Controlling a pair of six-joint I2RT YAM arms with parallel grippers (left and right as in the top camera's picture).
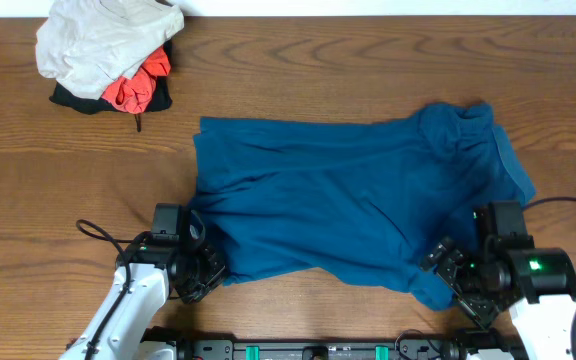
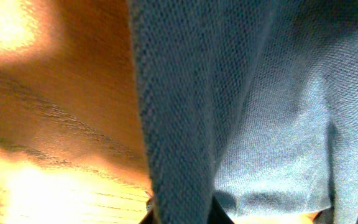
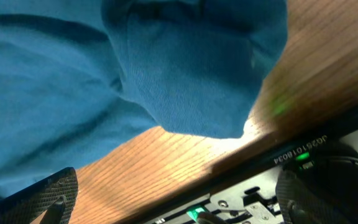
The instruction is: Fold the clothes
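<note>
The clothes, a single deep teal-blue shirt, lie spread but rumpled across the middle of the wooden table, with the near hem right at the robot's edge. At the near left corner the left gripper is pinched together on the hem; its wrist view shows a fold of cloth running down between the fingers. At the near right corner the right gripper stands with its jaws wide apart and nothing between them, the shirt's corner lying just ahead of it. The fold looks barely begun: one corner is secured and the other is not yet taken. The next move probably calls for the right gripper to close on its corner, so both arms can lift the near hem and carry it toward the far edge. Bunched cloth at the far right may spoil a flat fold. In the far left corner, well apart, a pale beige-grey garment is heaped over an orange-red garment and a black garment.
</note>
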